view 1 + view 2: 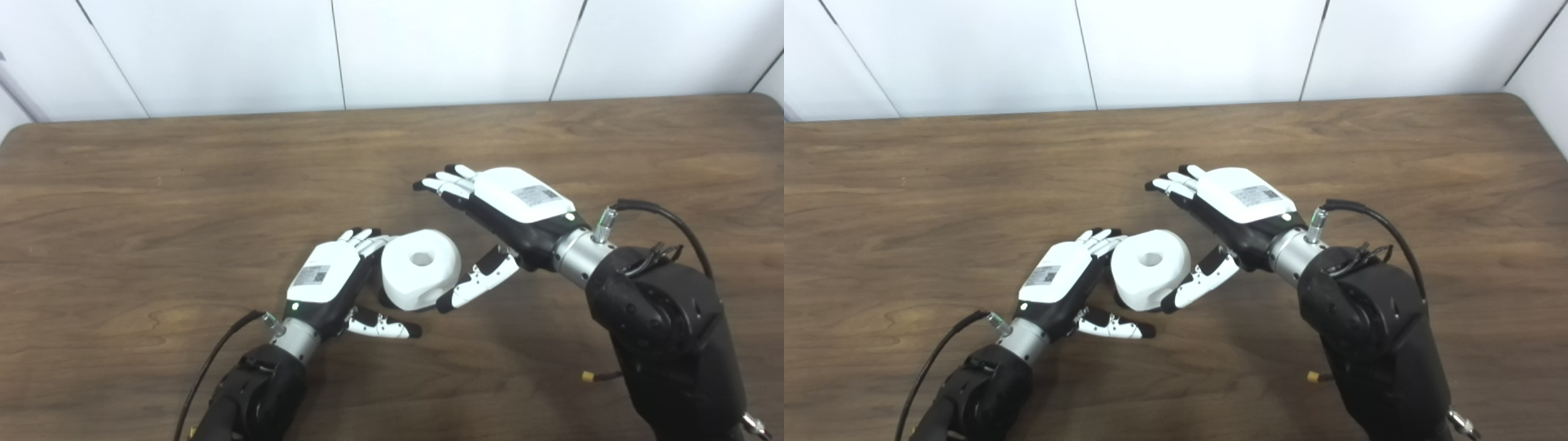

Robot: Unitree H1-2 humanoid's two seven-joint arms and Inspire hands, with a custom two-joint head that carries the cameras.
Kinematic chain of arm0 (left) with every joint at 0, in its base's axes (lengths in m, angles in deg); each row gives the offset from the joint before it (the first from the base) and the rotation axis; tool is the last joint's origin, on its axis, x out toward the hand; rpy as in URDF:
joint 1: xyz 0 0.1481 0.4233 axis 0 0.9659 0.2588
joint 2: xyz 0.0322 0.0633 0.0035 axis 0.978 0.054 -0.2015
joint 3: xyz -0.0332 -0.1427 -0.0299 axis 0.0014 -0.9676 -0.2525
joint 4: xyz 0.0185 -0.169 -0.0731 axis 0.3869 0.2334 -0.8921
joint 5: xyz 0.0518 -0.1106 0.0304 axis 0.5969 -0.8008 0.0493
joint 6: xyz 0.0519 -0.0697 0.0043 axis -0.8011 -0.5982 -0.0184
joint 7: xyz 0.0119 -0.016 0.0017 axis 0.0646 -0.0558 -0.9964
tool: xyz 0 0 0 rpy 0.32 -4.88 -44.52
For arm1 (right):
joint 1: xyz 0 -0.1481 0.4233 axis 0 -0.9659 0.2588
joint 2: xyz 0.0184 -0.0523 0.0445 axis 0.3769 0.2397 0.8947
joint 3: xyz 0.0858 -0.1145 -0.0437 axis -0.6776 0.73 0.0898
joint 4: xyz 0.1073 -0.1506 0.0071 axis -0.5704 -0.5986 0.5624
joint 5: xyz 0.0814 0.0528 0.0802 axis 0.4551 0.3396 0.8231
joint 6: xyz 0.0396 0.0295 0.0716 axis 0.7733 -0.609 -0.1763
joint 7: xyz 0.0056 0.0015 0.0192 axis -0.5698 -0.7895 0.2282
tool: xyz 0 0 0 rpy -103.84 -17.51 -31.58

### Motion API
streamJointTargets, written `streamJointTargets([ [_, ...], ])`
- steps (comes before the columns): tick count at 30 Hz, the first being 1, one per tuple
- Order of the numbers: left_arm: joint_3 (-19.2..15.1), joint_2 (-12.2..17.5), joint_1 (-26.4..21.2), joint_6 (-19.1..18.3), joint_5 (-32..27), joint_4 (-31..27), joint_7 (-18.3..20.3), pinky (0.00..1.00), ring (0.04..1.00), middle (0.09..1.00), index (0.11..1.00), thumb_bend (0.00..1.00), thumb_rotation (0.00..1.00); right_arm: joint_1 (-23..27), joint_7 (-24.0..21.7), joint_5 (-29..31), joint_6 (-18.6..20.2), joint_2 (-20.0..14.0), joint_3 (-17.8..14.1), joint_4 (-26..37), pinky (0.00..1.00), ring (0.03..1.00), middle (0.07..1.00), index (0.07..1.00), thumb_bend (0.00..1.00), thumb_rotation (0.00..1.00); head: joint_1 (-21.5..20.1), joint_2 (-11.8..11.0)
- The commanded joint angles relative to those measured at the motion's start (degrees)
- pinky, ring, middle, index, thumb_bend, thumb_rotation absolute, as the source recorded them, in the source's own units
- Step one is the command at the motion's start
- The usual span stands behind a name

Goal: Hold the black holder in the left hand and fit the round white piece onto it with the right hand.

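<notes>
White piece (420, 267) is the landmark: round, a hole in its top, sitting low over the table (153, 202) near the middle, with a sliver of dark showing under its near-left edge, likely the holder (387, 300), mostly hidden. Can't tell whether the piece is fully seated on it.

Nearest me, my left hand (327, 282) sits just left of the white piece, back of hand up. Its fingers (366, 239) stretch fairly straight toward the piece's far-left edge, tips near it; the thumb (383, 324) sticks out flat in front of the piece, below its near edge. Can't tell if this hand really grips the holder, contact is hidden behind the piece.

My right hand (1240, 205) is right of and beyond the white piece, raised, palm down. Fingers (1176, 180) stretched out and apart past the piece's far-right side, holding nothing. Its thumb (1200, 278) angles down to the piece's right side, tip at or just beside the lower edge.

Beyond the white piece, bare wood, then wall (429, 49).
</notes>
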Motion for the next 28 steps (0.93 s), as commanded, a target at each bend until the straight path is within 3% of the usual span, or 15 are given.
streamJointTargets([
  [1, -0.2, 1.4, 1.8, -4.8, -0.8, -0.4, 5.8, 0.96, 0.954, 0.902, 0.9, 1.0, 0.34, 2.9, -0.4, 0.8, 0.9, -0.4, -1.1, 2.0, 0.98, 1.0, 0.972, 0.948, 1.0, 0.47, 0.0, 0.0],
  [5, -0.7, 1.9, 2.1, -6.4, -0.8, -3.8, 8.3, 0.96, 0.961, 0.916, 0.935, 1.0, 0.4, 3.6, -1.4, 2.3, 1.8, -1.4, -1.7, 2.0, 0.98, 1.0, 0.976, 0.953, 1.0, 0.48, 1.5, 0.0],
  [10, -4.0, 2.4, 3.4, -7.1, -5.1, -8.8, 9.0, 0.94, 0.938, 0.914, 0.953, 1.0, 0.38, 5.0, -3.9, 5.4, 4.0, -3.8, -2.3, 1.6, 1.0, 1.0, 0.997, 0.991, 1.0, 0.52, 1.6, -0.1],
  [15, -9.0, 2.9, 4.5, -10.3, -10.5, -13.4, 10.1, 0.92, 0.963, 0.957, 0.998, 1.0, 0.41, 4.8, -4.1, 9.3, 7.3, -5.7, -3.6, 1.1, 0.97, 1.0, 1.0, 1.0, 1.0, 0.57, 1.7, -0.4],
  [18, -11.4, 3.5, 5.1, -11.6, -12.4, -15.5, 10.2, 0.87, 0.966, 0.981, 1.0, 1.0, 0.38, 3.4, -2.1, 12.3, 7.5, -6.8, -4.9, 0.7, 0.95, 1.0, 1.0, 1.0, 1.0, 0.63, 2.1, -0.7],
  [20, -12.6, 4.1, 5.5, -11.4, -13.4, -16.1, 9.8, 0.86, 0.97, 0.989, 1.0, 1.0, 0.4, 2.1, 0.1, 14.5, 6.6, -7.6, -5.9, 0.3, 0.95, 1.0, 1.0, 1.0, 1.0, 0.73, 2.2, -0.8],
  [21, -13.4, 4.1, 5.8, -11.3, -14.3, -16.4, 9.5, 0.87, 0.974, 0.991, 1.0, 1.0, 0.41, 1.3, 1.6, 15.4, 6.2, -7.7, -6.6, 0.1, 0.93, 1.0, 1.0, 1.0, 0.98, 0.84, 2.3, -0.9],
  [22, -14.0, 4.2, 6.0, -11.4, -14.9, -16.8, 9.2, 0.86, 0.975, 0.991, 1.0, 1.0, 0.43, 0.5, 3.2, 16.0, 6.0, -7.7, -7.2, 0.0, 0.9, 1.0, 0.999, 0.999, 0.92, 0.93, 2.3, -0.9],
  [23, -14.4, 4.2, 6.2, -11.4, -15.3, -17.1, 9.1, 0.86, 0.974, 0.988, 1.0, 1.0, 0.45, -0.1, 4.3, 16.5, 5.9, -7.8, -7.5, -0.1, 0.89, 0.995, 0.994, 0.995, 0.88, 0.97, 2.3, -0.9],
  [28, -17.9, 2.1, 8.6, -10.2, -20.2, -17.8, 5.5, 0.87, 0.957, 0.959, 1.0, 0.97, 0.5, -5.3, 11.7, 20.0, 5.0, -7.2, -9.2, -0.5, 0.83, 0.964, 0.973, 0.974, 0.77, 1.0, 2.3, -0.9],
])
